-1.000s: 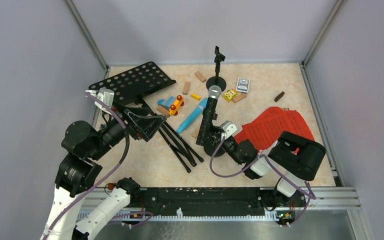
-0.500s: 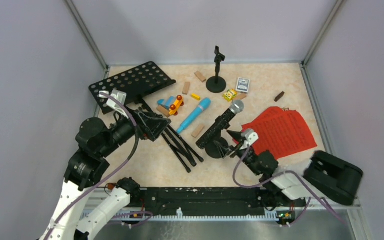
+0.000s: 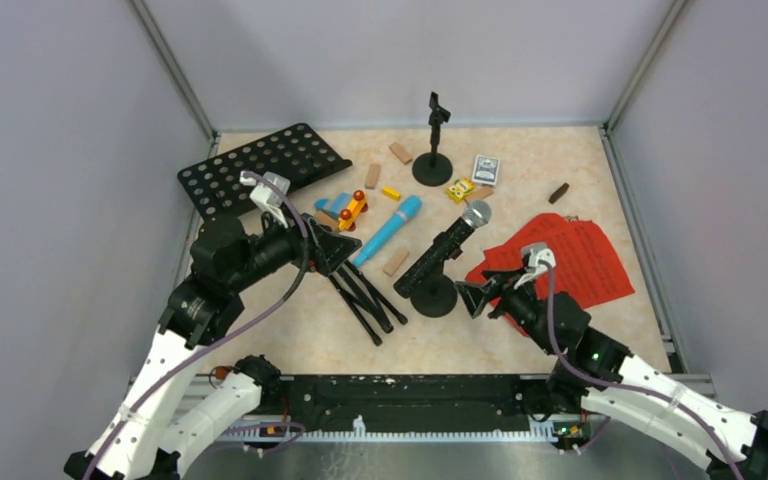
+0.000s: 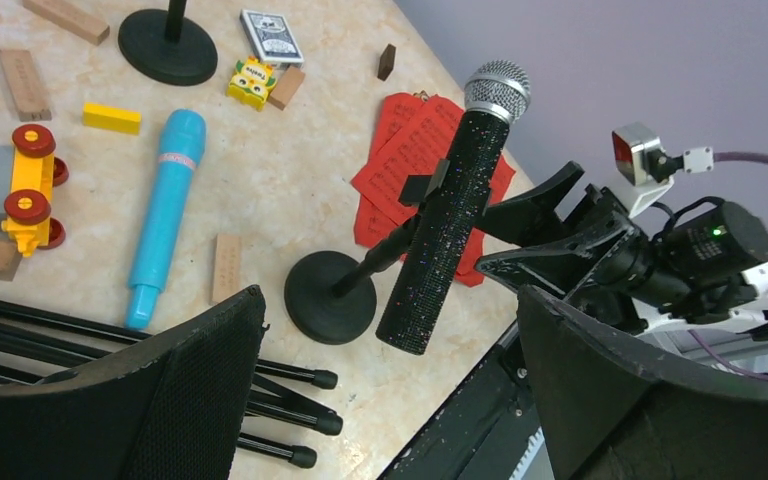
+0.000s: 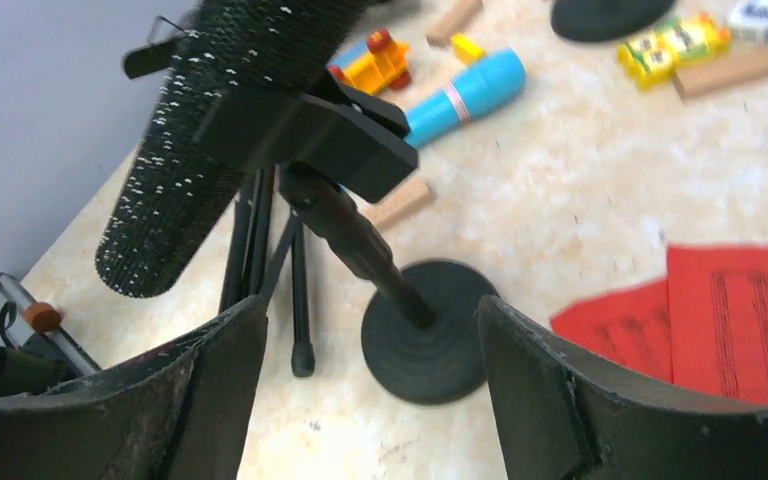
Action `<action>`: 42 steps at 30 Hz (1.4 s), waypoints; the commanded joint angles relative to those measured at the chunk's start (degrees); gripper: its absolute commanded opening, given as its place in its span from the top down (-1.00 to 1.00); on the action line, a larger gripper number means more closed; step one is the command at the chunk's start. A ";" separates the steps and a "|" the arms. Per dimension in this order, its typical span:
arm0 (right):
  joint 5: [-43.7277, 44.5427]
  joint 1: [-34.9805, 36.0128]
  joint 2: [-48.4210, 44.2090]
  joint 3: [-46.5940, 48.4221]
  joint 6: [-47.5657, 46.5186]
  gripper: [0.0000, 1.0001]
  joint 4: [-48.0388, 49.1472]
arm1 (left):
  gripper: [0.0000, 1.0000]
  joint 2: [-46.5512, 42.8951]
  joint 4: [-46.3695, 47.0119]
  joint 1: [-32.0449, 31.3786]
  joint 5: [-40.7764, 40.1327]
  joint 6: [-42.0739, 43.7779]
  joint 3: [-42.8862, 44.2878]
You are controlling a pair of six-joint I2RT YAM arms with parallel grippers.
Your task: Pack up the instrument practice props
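Observation:
The black silver-headed microphone leans tilted in a clip on a black round-based mic holder. My right gripper stands open just right of that base, gripping nothing; the base lies ahead of its jaws. My left gripper is open above the tripod legs of the black hole-punched music desk. The blue microphone lies flat mid-table. Red sheet-music pages lie at the right. A second mic holder stands at the back.
A colourful toy vehicle, several small wooden blocks such as one beside the blue microphone, a card box and a yellow toy are scattered about. Grey walls close off three sides. A black rail runs along the near edge.
My right gripper opened, let go of the mic holder and drew back to the right; the microphone now leans to the right. The left arm swung right over the tripod legs.

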 commanded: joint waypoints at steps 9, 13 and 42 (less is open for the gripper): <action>-4.28 -0.63 20.80 29.73 17.91 -0.66 -40.78 | -0.98 9.25 7.48 -26.70 -22.71 5.34 1.38; -6.37 -4.21 22.29 33.47 13.54 -0.67 -39.82 | -0.97 14.90 10.88 -34.85 -29.42 8.19 2.22; -20.23 -8.54 2.03 19.40 3.85 -0.64 -30.26 | -0.74 28.10 19.79 -37.69 -32.30 39.35 -5.17</action>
